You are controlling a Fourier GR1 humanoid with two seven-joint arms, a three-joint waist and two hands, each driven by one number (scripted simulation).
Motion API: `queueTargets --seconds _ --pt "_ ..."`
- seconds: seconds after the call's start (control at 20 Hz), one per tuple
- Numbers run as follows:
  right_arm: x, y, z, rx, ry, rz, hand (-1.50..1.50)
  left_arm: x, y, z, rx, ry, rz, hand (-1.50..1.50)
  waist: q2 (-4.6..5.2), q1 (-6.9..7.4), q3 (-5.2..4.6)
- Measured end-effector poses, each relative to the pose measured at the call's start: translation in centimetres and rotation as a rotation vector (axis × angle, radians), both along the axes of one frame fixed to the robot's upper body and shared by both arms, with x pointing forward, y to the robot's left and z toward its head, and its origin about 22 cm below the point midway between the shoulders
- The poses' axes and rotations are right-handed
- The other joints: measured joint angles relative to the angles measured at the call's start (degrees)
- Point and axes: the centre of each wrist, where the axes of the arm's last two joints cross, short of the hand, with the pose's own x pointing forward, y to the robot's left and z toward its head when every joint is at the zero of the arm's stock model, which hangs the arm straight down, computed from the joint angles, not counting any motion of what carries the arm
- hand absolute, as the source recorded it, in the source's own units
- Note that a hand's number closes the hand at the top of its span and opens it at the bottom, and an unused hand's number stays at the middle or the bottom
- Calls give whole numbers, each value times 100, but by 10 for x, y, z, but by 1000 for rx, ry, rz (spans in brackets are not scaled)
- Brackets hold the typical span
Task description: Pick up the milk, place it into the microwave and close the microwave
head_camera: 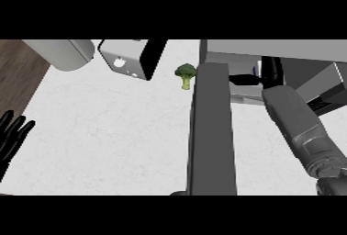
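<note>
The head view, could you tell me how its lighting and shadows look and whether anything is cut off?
Head view: flat, even light on the white speckled counter, no glare and no sharp cast shadows; the microwave's cavity is grey, so the black right hand inside it is easy to read, but the milk is mostly hidden; the open grey microwave door hides the counter behind it; the black left hand is cut by the left edge.

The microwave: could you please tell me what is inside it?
Inside the microwave, the right hand reaches in. Its fingers are visible and the milk is mostly hidden.

A broccoli floret (185, 75) lies on my white worktop (108, 137), near a toaster (132, 57) and a grey cylindrical canister (62, 53).
</note>
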Motion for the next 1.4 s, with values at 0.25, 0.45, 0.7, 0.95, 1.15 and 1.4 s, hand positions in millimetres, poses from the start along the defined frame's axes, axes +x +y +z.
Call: queueTargets --seconds 0.25,0.45,0.7,0.95,1.15,1.4 --pt "-10 2 -18 150 22 66 -150 7 -10 -4 -9 3 -46 -150 -60 -120 -7" --pt "-19 3 -36 251 57 109 -150 10 -23 -4 -15 13 -79 150 -119 -219 -14" --pt "-38 -2 -63 390 102 192 -150 13 -40 -6 -20 27 -131 150 -177 -339 -18" --pt "-60 -6 -89 488 123 249 -150 16 -56 -4 -19 57 -173 150 -233 -452 -26" --pt "-82 -6 -113 533 141 262 -150 18 -71 -9 -23 82 -190 150 -270 -538 -32" --pt "-112 -2 -140 536 154 278 -150 21 -91 -8 -2 103 -238 150 -307 -630 -38"
